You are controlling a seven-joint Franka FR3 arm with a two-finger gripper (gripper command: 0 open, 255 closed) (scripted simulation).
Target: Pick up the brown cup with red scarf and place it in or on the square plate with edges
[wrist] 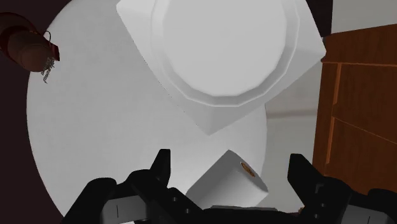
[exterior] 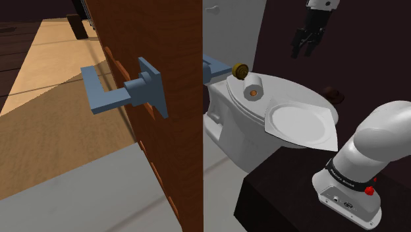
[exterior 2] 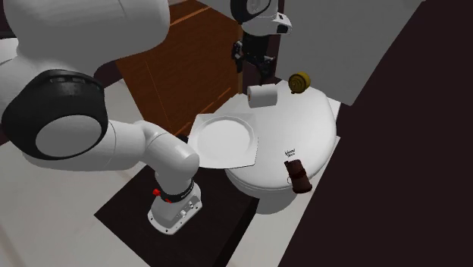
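Observation:
The brown cup with a red scarf (exterior 2: pixel 299 176) (exterior: pixel 334 96) (wrist: pixel 25 48) lies near the rim of a white round toilet lid (exterior 2: pixel 303 125), far from the arm's base. A white square plate with raised edges (exterior 2: pixel 223 140) (exterior: pixel 300 122) (wrist: pixel 226 51) rests on the lid's other side. My black gripper (exterior: pixel 303 51) (exterior 2: pixel 252 64) (wrist: pixel 232 170) hangs open high above the lid, over a white paper roll (wrist: pixel 229 183) and well apart from the cup. Nothing is between the fingers (wrist: pixel 162 168).
The paper roll (exterior: pixel 252 86) (exterior 2: pixel 263 95) and a small round golden-brown object (exterior: pixel 240 69) (exterior 2: pixel 300 82) sit at the lid's back. A brown wooden panel (exterior: pixel 151 79) with a blue fitting (exterior: pixel 122 89) rises beside the toilet. The dark stand (exterior: pixel 283 198) is below the arm.

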